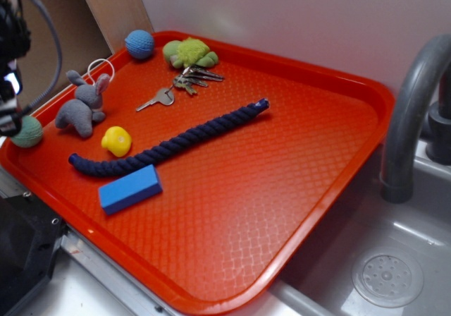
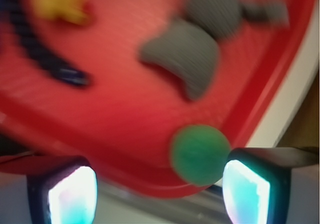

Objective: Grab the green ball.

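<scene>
The green ball [image 1: 28,132] lies at the far left edge of the red tray [image 1: 296,189], by the rim. My gripper [image 1: 8,115] hovers just over and left of it, mostly cut off by the frame. In the blurred wrist view the green ball [image 2: 200,154] sits close to the right fingertip [image 2: 246,192], on the tray [image 2: 120,129] near its rim. My gripper [image 2: 159,196] is open, with a wide gap between the fingers and nothing held.
A grey plush rabbit [image 1: 82,108] sits right of the ball. A yellow toy [image 1: 116,141], navy rope [image 1: 169,143], blue block [image 1: 130,188], blue ball [image 1: 139,44], lime plush [image 1: 189,52] and keys [image 1: 176,87] share the tray. A sink and faucet [image 1: 409,118] stand at right.
</scene>
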Action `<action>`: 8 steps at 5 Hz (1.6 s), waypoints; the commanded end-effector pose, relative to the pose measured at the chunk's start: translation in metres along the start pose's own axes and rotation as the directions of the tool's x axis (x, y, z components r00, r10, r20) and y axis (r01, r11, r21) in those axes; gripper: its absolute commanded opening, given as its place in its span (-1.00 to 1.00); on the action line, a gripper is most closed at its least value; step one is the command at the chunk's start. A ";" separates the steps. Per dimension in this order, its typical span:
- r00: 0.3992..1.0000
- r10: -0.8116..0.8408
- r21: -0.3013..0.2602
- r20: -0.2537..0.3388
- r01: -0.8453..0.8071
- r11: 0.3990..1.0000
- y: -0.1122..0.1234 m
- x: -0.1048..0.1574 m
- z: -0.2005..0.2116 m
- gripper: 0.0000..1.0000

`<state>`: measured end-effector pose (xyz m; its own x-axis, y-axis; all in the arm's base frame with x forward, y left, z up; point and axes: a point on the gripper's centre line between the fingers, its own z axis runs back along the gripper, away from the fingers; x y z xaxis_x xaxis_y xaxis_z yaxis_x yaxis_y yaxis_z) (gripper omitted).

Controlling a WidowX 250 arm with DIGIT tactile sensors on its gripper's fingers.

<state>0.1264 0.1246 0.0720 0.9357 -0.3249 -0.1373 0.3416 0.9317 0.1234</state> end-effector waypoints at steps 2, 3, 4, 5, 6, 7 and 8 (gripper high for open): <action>0.972 0.126 0.238 0.199 -0.173 0.956 0.053 0.007 0.000 1.00; 0.972 0.126 0.238 0.199 -0.173 0.956 0.053 0.007 0.000 1.00; 0.972 0.126 0.238 0.199 -0.173 0.956 0.053 0.007 0.000 1.00; 0.991 0.107 0.197 0.076 -0.120 0.973 0.045 -0.014 -0.025 1.00; 0.997 0.075 0.147 -0.023 -0.071 0.987 0.029 -0.037 -0.036 1.00; 0.999 0.027 0.110 -0.040 -0.022 0.994 0.009 -0.048 -0.032 1.00; 0.999 0.032 0.163 -0.021 -0.028 0.986 0.009 -0.044 -0.032 -1.00</action>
<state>0.0855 0.1448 0.0388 0.9381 -0.3066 -0.1611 0.3399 0.9041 0.2591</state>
